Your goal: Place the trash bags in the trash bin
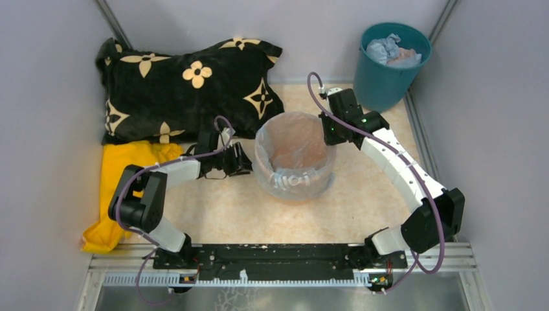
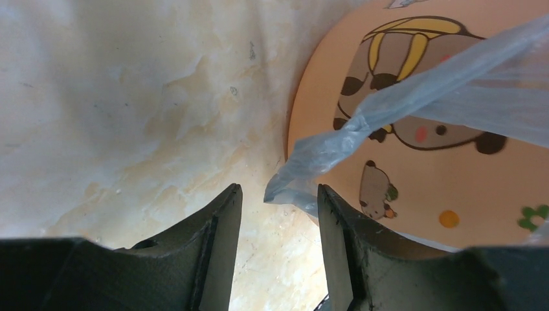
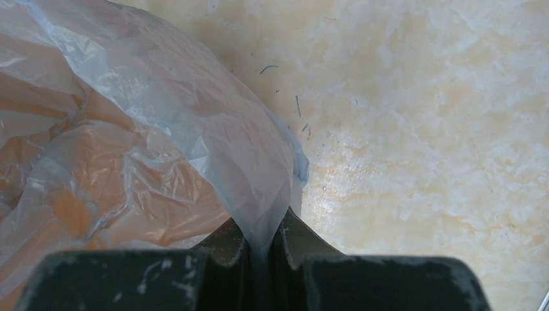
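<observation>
Thin, crinkly, see-through pale-blue film trash bag [image 1: 292,173] drapes over the rim of the round peach-orange plastic trash bin [image 2: 453,194], mid-table. Right gripper [image 3: 262,230] pinched tight on film at bin's far-right rim. Left gripper [image 2: 278,194] jaws apart, twisted bag end loose btwn them, beside bin's left wall. Bare cream tabletop [image 1: 220,214] on near side; black flower-print pillow [image 1: 175,91] behind-left.

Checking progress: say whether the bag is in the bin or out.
In: the bag lines the bin, film folded over the rim; the right claw pinches one edge.
</observation>
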`<state>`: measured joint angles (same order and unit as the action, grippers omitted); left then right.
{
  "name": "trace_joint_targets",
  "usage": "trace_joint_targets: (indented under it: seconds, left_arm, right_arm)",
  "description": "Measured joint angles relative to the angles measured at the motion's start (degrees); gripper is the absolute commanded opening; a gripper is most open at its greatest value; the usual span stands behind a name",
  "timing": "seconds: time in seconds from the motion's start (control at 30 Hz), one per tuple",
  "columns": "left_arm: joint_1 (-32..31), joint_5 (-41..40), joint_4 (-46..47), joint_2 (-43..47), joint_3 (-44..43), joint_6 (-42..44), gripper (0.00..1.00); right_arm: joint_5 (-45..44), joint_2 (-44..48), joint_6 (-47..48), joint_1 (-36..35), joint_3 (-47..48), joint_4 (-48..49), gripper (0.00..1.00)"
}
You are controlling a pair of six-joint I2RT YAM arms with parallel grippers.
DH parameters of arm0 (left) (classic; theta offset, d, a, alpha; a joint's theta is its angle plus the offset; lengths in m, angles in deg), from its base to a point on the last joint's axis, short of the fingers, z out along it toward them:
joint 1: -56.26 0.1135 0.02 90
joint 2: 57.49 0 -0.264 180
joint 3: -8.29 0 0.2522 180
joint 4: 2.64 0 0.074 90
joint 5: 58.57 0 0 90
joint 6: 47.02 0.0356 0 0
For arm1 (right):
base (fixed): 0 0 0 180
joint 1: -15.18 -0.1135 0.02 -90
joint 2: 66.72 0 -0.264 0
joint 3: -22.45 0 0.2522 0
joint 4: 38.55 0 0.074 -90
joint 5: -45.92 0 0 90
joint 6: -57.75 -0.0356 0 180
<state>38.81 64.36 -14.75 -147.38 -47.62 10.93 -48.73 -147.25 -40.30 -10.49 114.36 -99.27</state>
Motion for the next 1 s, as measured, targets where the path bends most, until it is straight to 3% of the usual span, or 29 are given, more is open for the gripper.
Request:
trace_joint_targets:
  seconds: [0.1,0.23,0.33,1.0]
  left_arm:
    - [-0.46,0.48,2.01,-2.36,-0.02,-1.27,0.5]
    - [-1.18,0.81,4.81,-5.16,-0.2,-3.8,0.24]
    - [-1.53,0.87,6.43,-6.64,-0.83,-5.73,0.15]
    - [-6.84,-1.01,15.93,-10.95,3.13,-9.46,0.08]
  right_arm:
    - [0.07,-0.07,-0.17,0.09,0.0,0.2,0.0]
    - [0.39,-0.2,-0.94,0.24,-0.04,0.68,0.0]
    - [0.5,-0.26,-1.36,0.35,-0.04,0.81,0.0]
    - [1.27,-0.44,-1.97,1.68,0.0,1.01,0.0]
